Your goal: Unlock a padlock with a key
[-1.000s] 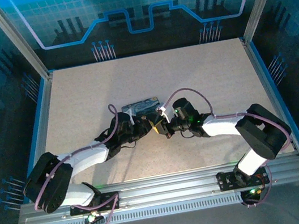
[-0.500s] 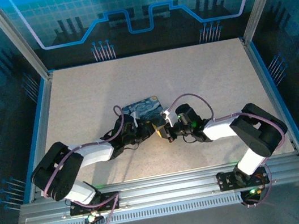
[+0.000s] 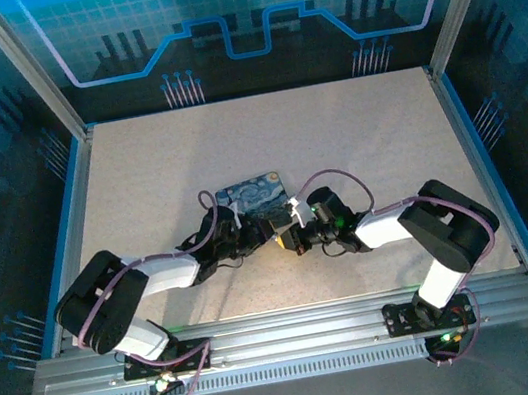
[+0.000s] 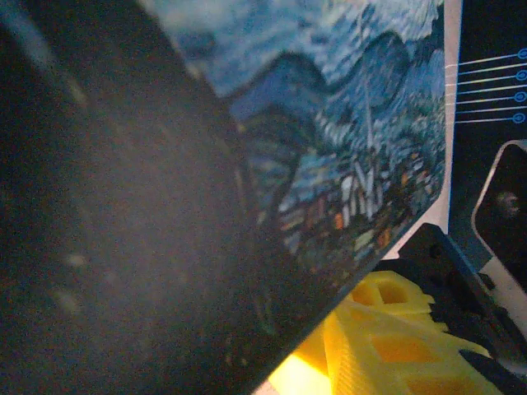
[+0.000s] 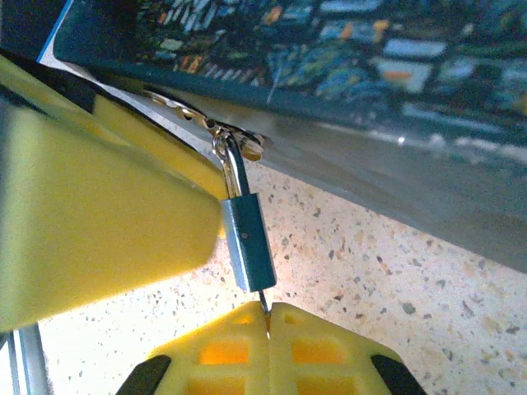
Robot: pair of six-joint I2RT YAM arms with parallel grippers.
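Right gripper (image 5: pixel 269 322): yellow fingertips pressed together, pinching the thin dark metal key (image 5: pixel 263 303). The key runs straight up out of the pinch into the bottom of the small blue-grey metal padlock (image 5: pixel 249 243). Just a short sliver of key is visible between tips and lock body.

The padlock stands roughly upright with a slight tilt, over the speckled beige table (image 5: pixel 370 271). Its silvery shackle (image 5: pixel 234 173) is hooked through a small metal loop (image 5: pixel 249 148) at the edge of the flat rectangular box printed with a blue-and-yellow night-sky painting (image 5: pixel 329 49). I can't tell whether the shackle is latched or released.

A big blurred yellow pad (image 5: pixel 90 230) sits against the padlock's left side in the right wrist view. I can't confirm what it belongs to.

Left gripper (image 3: pixel 262 233): in the top view it is nosed in at the box's near edge, almost tip to tip with my right gripper (image 3: pixel 288 239). The left wrist view has the box (image 4: pixel 346 123) very close, a dark blurred mass across the left half, and the right gripper's yellow fingers (image 4: pixel 387 341) at bottom right. My left jaws are apart.

In the top view the box (image 3: pixel 254 195) lies mid-table (image 3: pixel 139 178), with both arms converging on its near edge.
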